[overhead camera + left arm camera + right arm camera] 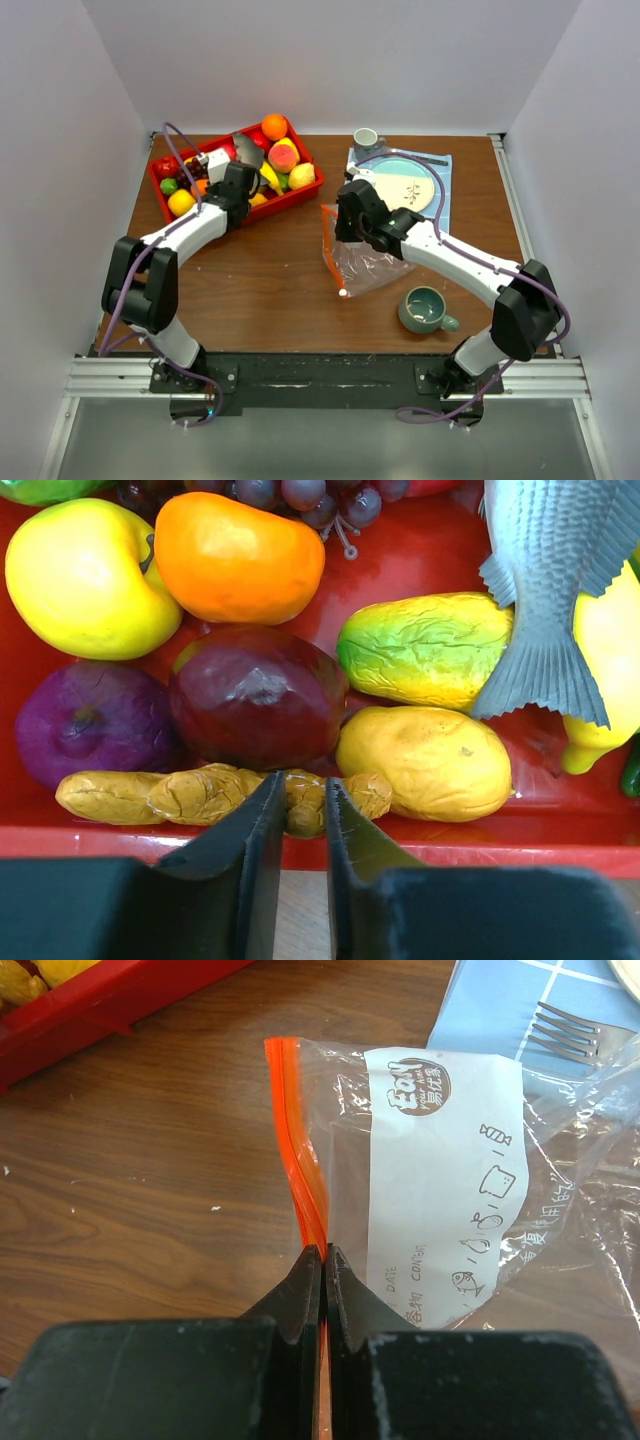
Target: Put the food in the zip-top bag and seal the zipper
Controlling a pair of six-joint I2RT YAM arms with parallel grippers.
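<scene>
Orange-red zipper [297,1150], long axis near-to-far

Your brown wooden table [260,280] holds a red tray [290,197] under your left claw [300,785], a clear zip-top bag [370,262] at your right claw [322,1252], a blue mat [443,210] and grey cup [366,138] beyond that claw, a green mug [425,310] in front of it

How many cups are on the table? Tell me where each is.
2. A grey cup at the far edge, by the blue mat; a teal mug sits nearer the front, right of the zip-top bag. None seems hidden.
</scene>
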